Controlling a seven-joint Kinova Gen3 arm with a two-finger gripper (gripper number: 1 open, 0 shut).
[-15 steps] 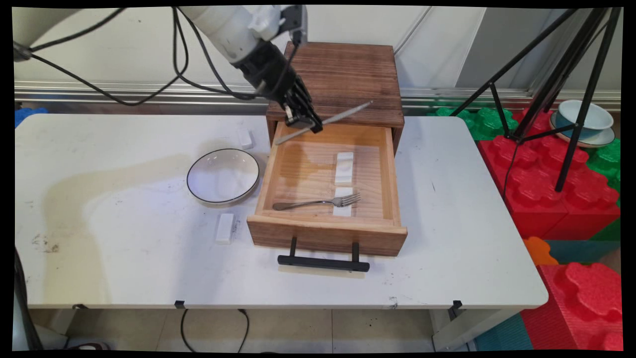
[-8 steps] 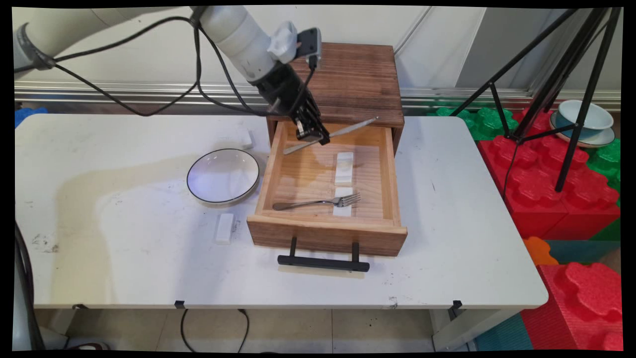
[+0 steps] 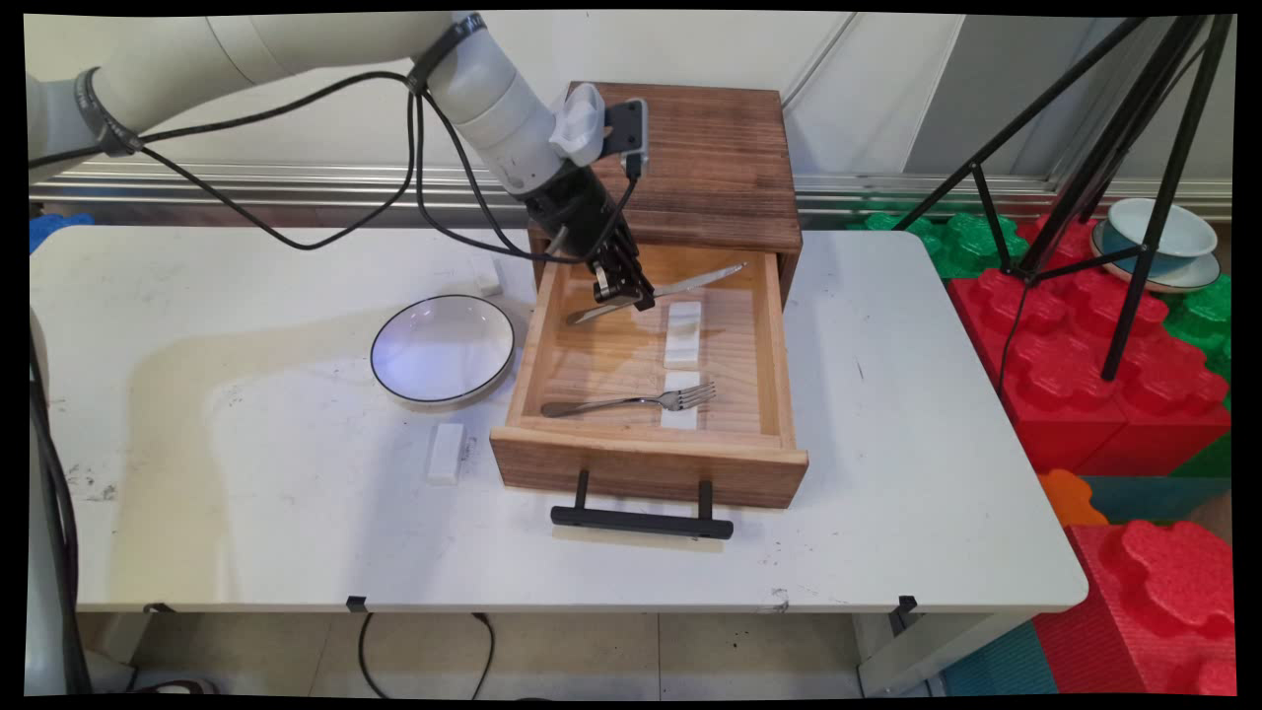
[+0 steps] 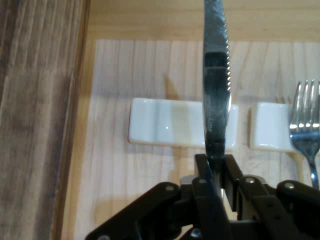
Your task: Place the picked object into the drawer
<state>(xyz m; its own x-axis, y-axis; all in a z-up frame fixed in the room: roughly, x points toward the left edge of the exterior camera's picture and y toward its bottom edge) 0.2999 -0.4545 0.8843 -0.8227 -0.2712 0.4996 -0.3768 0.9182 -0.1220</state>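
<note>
While the arm leans in from the upper left: the gripper (image 3: 625, 293) hangs inside the open drawer (image 3: 646, 456), low over its back half.
Grip: fingers pinched on a table knife (image 3: 659, 293), taken near the middle of its length; the hand view shows the blade (image 4: 216, 75) running straight out from between the black fingers.
Change: a second ago the knife was carried above the drawer's back edge, in front of the dark wooden cabinet (image 3: 702, 168); now it has come forward and down, and sits below the rim line, tilted, tip toward the drawer's right wall.
Below the knife: a white rest (image 3: 683, 332) lies on the drawer floor; in the hand view the blade crosses over this rest (image 4: 177, 122). Touching or just above, cannot tell.
Near front of drawer: a fork (image 3: 631, 401), tines on a second white rest (image 3: 680, 409).
Outside the drawer: a black-rimmed plate (image 3: 443, 348) to its left, and a third white rest (image 3: 446, 453) nearer the table's (image 3: 246, 513) front edge.
</note>
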